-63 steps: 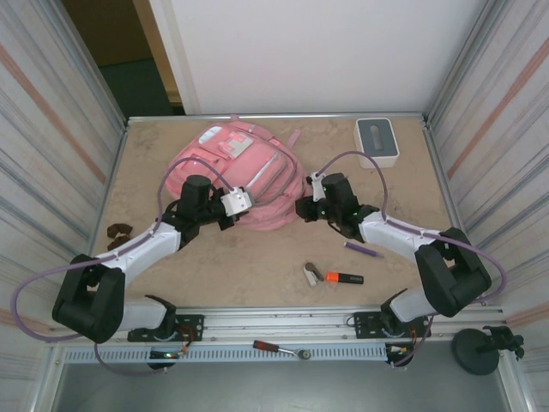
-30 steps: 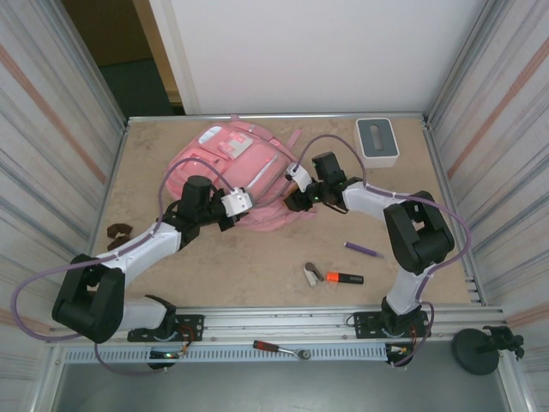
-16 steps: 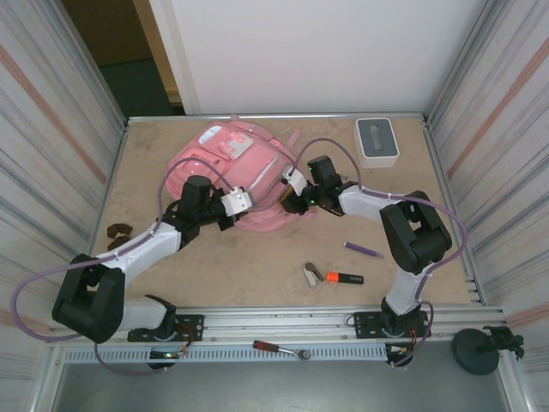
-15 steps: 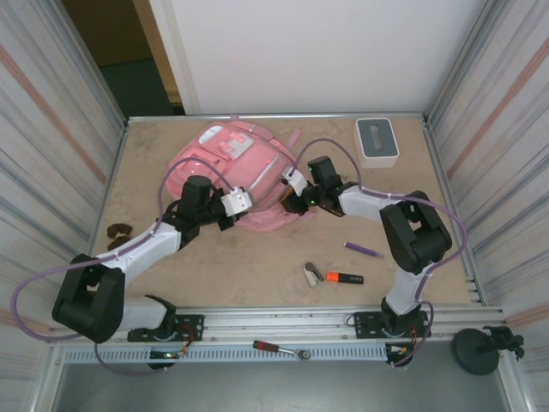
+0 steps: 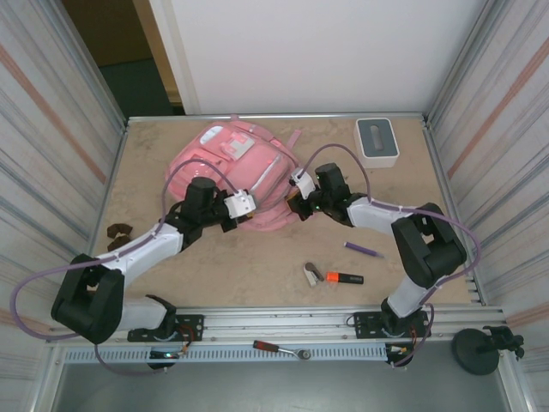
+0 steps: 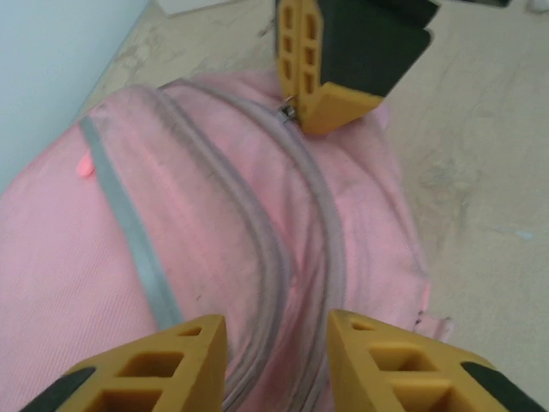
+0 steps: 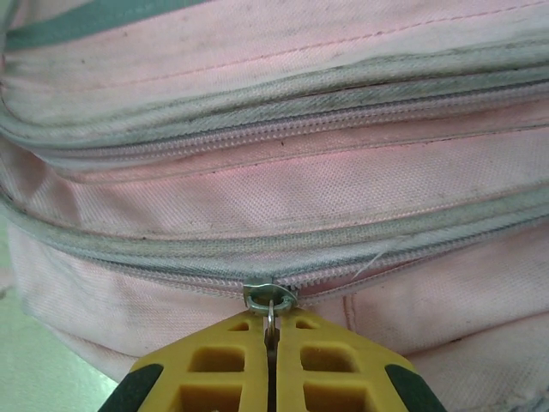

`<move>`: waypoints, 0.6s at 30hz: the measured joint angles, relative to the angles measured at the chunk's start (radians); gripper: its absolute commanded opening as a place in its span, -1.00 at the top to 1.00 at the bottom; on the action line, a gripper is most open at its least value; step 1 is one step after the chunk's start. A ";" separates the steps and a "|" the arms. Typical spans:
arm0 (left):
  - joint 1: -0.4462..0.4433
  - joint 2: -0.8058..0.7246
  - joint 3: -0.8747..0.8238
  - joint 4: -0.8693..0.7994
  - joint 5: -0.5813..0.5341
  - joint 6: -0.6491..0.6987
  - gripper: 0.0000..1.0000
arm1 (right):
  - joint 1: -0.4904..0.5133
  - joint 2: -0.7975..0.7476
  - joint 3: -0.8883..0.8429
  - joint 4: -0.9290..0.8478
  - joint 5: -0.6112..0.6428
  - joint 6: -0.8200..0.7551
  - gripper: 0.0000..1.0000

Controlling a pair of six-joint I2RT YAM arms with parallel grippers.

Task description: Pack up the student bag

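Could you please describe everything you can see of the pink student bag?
The student bag is a large, soft backpack of pink fabric, lying flat on the table, left of centre. Curved grey-edged zips, closed where visible, cross its front; small white-trimmed pockets sit near its far end. The right claw is shut on a zip pull at its right side; the left claw hangs open above its near side.

We look down on a beige marbled tabletop (image 5: 257, 257), evenly lit, fenced by striped, curtain-like cloth sides (image 5: 51, 129), with a white board (image 5: 317, 51) behind and a dark doorway (image 5: 129, 86) far left.
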 measured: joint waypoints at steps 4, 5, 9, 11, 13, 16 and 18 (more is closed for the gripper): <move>-0.090 -0.003 0.020 -0.008 -0.052 0.031 -0.12 | 0.000 -0.047 -0.033 0.011 -0.004 0.061 1.00; -0.111 0.000 0.030 -0.009 -0.071 0.038 -0.15 | 0.000 -0.056 -0.040 0.013 -0.006 0.078 1.00; -0.180 0.052 0.090 -0.015 -0.152 0.066 -0.18 | 0.008 -0.074 -0.057 0.019 -0.009 0.127 1.00; -0.206 0.100 0.125 -0.014 -0.195 0.077 -0.18 | 0.013 -0.074 -0.061 0.027 -0.008 0.147 1.00; -0.222 0.141 0.145 -0.013 -0.225 0.084 -0.18 | 0.020 -0.074 -0.065 0.034 -0.008 0.164 1.00; -0.232 0.188 0.152 -0.014 -0.255 0.091 -0.17 | 0.031 -0.075 -0.070 0.047 -0.010 0.189 1.00; -0.233 0.207 0.152 -0.013 -0.270 0.097 -0.13 | 0.037 -0.077 -0.070 0.053 -0.012 0.204 1.00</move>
